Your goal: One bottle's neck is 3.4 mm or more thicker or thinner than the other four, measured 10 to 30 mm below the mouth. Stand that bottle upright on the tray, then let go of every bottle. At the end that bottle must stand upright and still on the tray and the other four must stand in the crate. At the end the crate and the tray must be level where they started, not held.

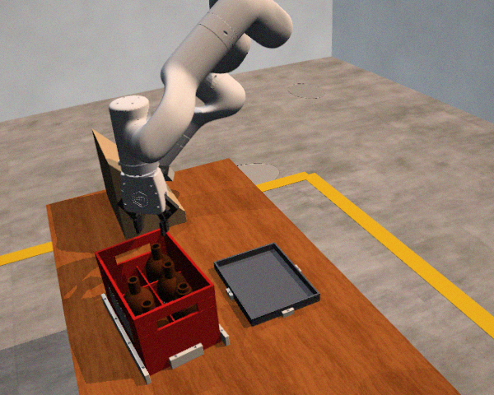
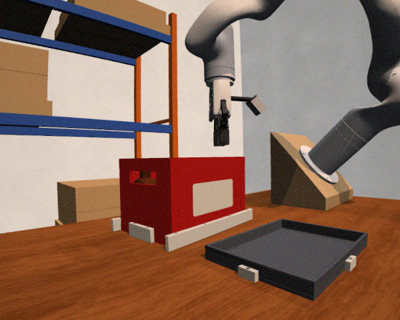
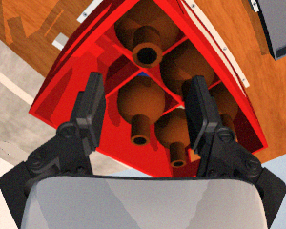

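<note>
Crate: red, level on the table [image 1: 323,344] [image 2: 90,272] [image 3: 267,76], at the left of the top view [image 1: 174,336] [image 2: 145,207] [image 3: 59,102].
Bottles: five brown bottles [image 1: 156,267] [image 3: 141,100], all standing in the crate; the odd-necked one is among them, but which it is cannot be told surely.
Gripper: above the crate's far end in the top view, the gripper [image 1: 151,230] [image 2: 221,143] [image 3: 146,89] has its fingers spread, pinching nothing.
Tray: dark, level, right of the crate, the tray [image 1: 266,282] [image 2: 283,248] [image 3: 283,29] holds no bottle.
Step in hand: probably comparing necks before a first grasp.
Next move: settle on the odd neck, centre the fingers over it, descend straight, then close without knocking neighbours.
</note>
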